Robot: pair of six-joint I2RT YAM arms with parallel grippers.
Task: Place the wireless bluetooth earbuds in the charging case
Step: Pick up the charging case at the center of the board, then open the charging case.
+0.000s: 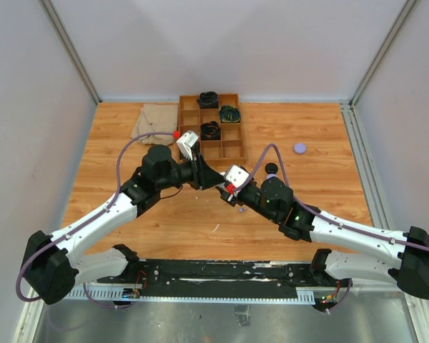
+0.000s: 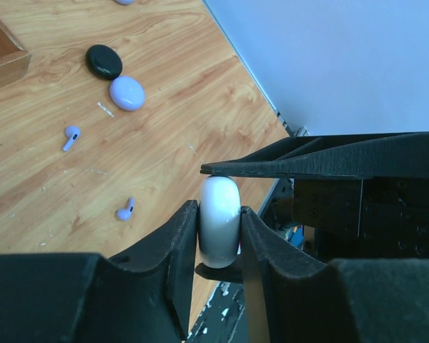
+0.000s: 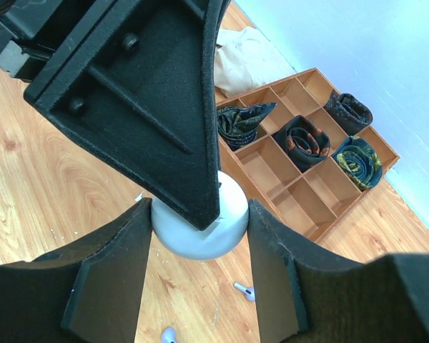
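Both grippers meet above the middle of the table and hold one white round charging case (image 2: 220, 221), closed, off the wood. My left gripper (image 2: 220, 232) is shut on its two flat faces. My right gripper (image 3: 200, 232) is shut on its rim, with the left finger (image 3: 164, 107) covering the top of the case (image 3: 200, 239). Two lilac earbuds (image 2: 70, 137) (image 2: 126, 211) lie loose on the table below; they also show in the right wrist view (image 3: 246, 291) (image 3: 168, 334). In the top view the case is hidden between the gripper heads (image 1: 225, 184).
A black puck (image 2: 104, 61) and a lilac puck (image 2: 126, 93) lie on the wood to the right. Another lilac puck (image 1: 299, 148) sits farther right. A wooden divided tray (image 1: 236, 146) with rolled items stands at the back, a beige cloth (image 1: 154, 121) left of it.
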